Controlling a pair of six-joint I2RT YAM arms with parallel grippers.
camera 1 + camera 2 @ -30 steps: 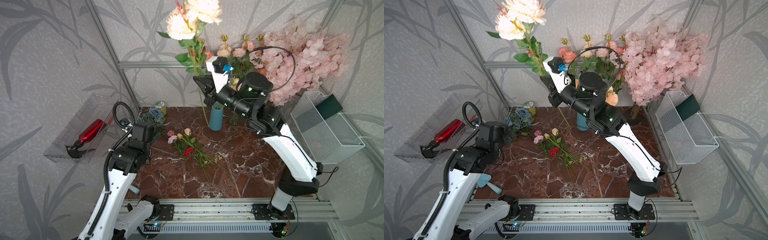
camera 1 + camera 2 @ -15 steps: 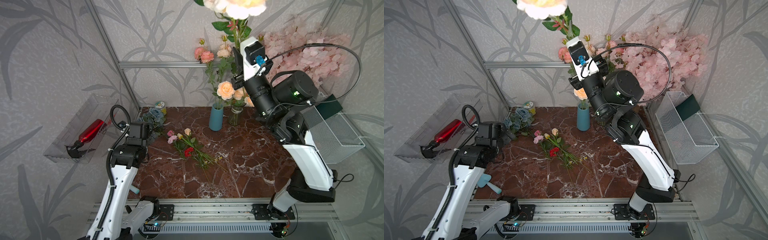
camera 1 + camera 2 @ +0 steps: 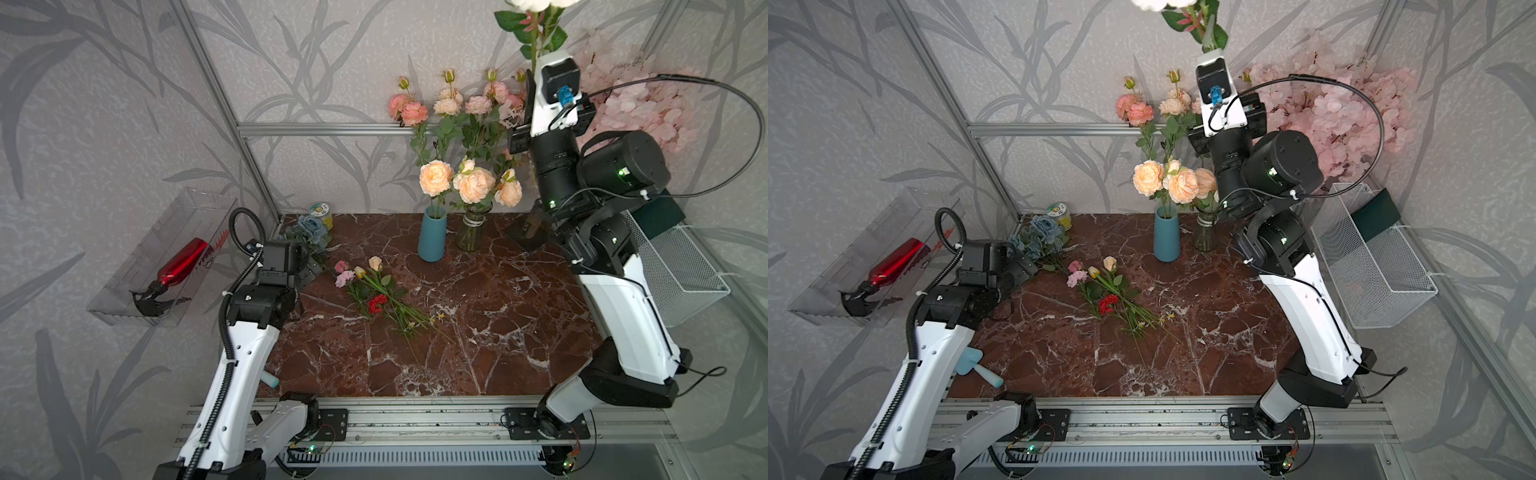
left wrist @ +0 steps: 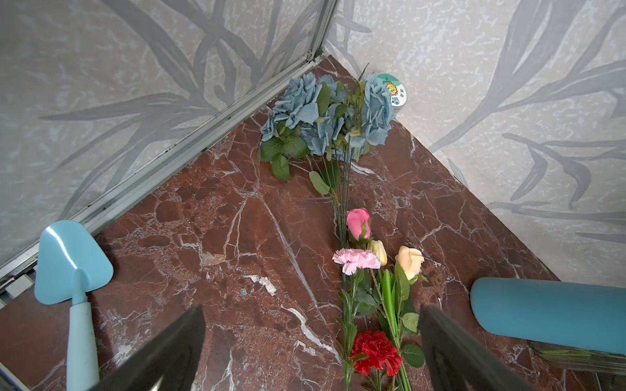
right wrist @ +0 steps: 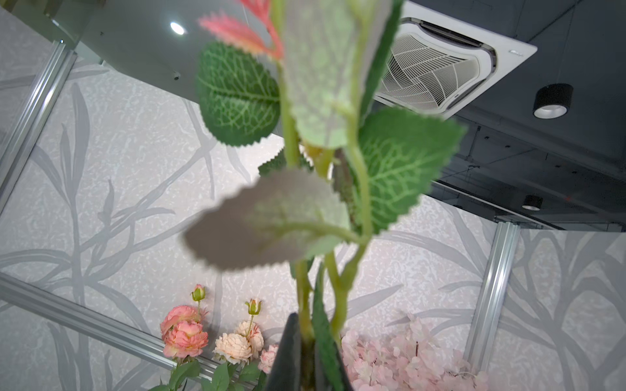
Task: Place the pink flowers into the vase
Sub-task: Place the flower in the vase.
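A silver aluminium rail [image 3: 415, 419] runs along the near edge. Beyond it lies a red-brown marble tabletop [image 3: 498, 316] veined in white, enclosed by grey walls with a leaf pattern. A light-blue plastic trowel [image 3: 976, 365] lies flat at the near left corner. The left gripper [image 4: 311, 315] hovers well above the left side, jaws wide apart and empty, facing a loose bunch of mixed cut flowers [image 3: 376, 291] lying mid-table. A clear plastic tray [image 3: 199, 216] on the left wall holds a red metal bottle [image 3: 183, 264], and a white wire basket [image 3: 685, 282] hangs on the right wall. A bunch of dusty-blue fabric flowers [image 3: 309, 228] lies in the far left corner. At the far edge stand a tall teal vase [image 3: 432, 237] holding a peach rose and some pink roses and, just to its right, a clear glass vase [image 3: 471, 232] with more rose stems. The right gripper [image 5: 306, 355] points upward, high above and to the right of both vases. Its jaws are clamped on the thin green stems of the pink flowers [image 3: 540, 33]. Their leaves rise from the jaws, and their pale heads are cut off by the top edge in both top views. A pale-pink blossom tree [image 3: 648, 99] stands far right.
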